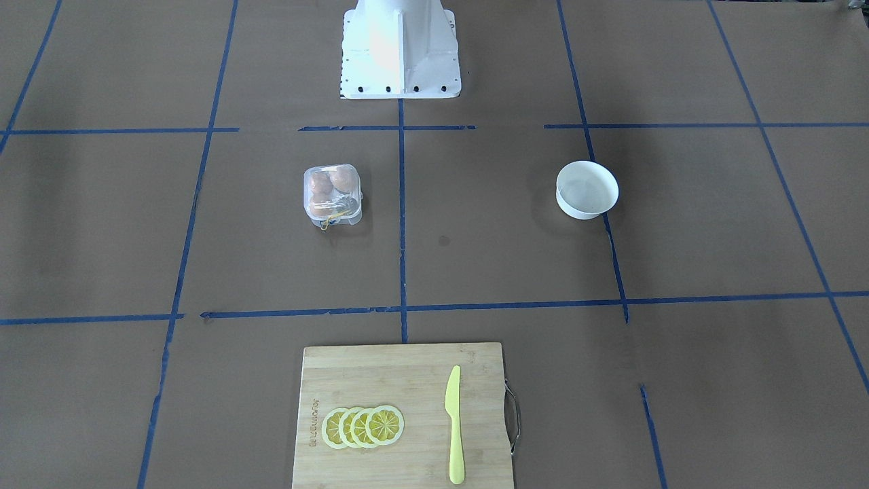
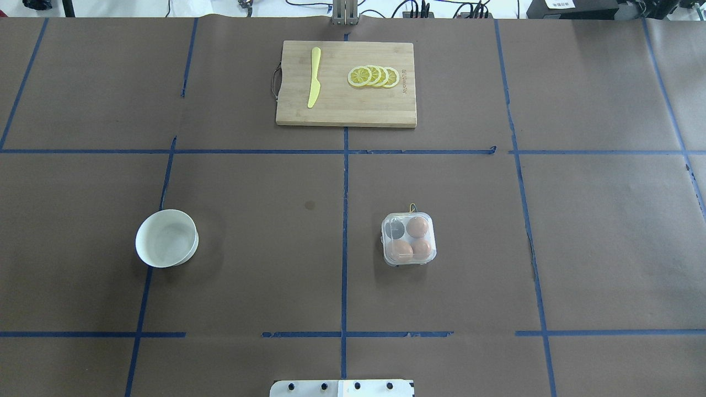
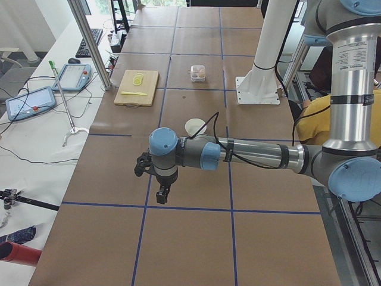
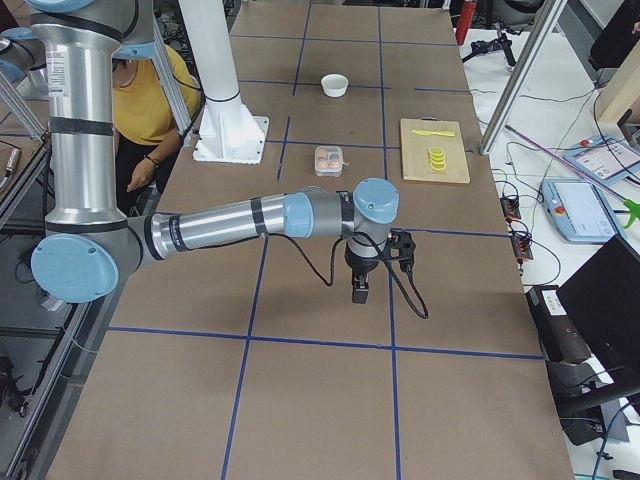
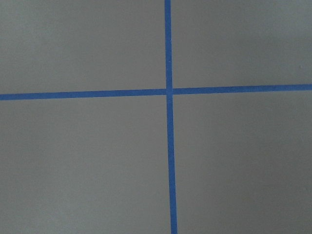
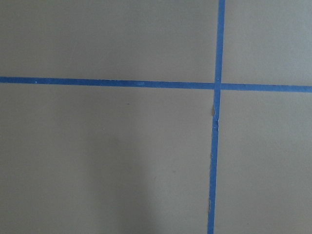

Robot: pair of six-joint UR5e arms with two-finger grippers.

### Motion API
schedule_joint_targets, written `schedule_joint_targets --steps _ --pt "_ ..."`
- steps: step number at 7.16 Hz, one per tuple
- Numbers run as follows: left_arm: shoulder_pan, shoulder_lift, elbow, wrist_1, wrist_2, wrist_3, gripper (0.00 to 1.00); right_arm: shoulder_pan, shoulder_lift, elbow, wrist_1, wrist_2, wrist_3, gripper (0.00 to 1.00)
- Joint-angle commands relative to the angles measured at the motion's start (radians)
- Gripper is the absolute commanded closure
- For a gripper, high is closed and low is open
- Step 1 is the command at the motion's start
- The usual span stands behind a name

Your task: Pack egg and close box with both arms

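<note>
The clear egg box (image 2: 408, 239) stands right of the table's middle, its lid down over the cups. It also shows in the front view (image 1: 332, 193). Three orange-brown eggs (image 2: 417, 226) lie inside; the far left cup (image 2: 394, 229) holds no egg. A bit of yellow string (image 1: 330, 219) hangs at its far side. My left gripper (image 3: 162, 195) shows only in the left side view, pointing down off to the table's left end, far from the box. My right gripper (image 4: 358, 293) shows only in the right side view, likewise far off. I cannot tell whether either is open. Both wrist views show only brown paper and blue tape.
A round white bowl (image 2: 166, 238) stands left of the middle. A wooden cutting board (image 2: 346, 110) lies at the far edge, with lemon slices (image 2: 373, 76) and a yellow knife (image 2: 314, 77) on it. The white pedestal base (image 1: 400, 51) is at the near edge. A person in yellow (image 4: 150, 100) sits behind the robot.
</note>
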Motion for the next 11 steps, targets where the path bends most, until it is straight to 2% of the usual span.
schedule_joint_targets --steps 1,2,4,6,11 --pt "-0.003 0.012 -0.014 0.002 -0.008 0.014 0.00 0.001 -0.004 0.003 0.000 -0.001 0.000 0.00" --pt "-0.005 0.053 -0.037 -0.004 -0.009 0.014 0.00 0.000 -0.007 -0.002 0.000 -0.007 -0.003 0.00" --pt "-0.002 0.052 -0.036 -0.004 -0.034 0.016 0.00 0.000 -0.015 0.004 0.000 0.009 -0.011 0.00" --pt "-0.005 0.053 -0.048 -0.005 -0.034 0.016 0.00 0.000 -0.028 0.052 -0.002 0.014 -0.003 0.00" --pt "-0.008 -0.031 -0.028 0.002 -0.014 0.021 0.00 -0.002 -0.033 0.046 0.000 0.011 0.002 0.00"
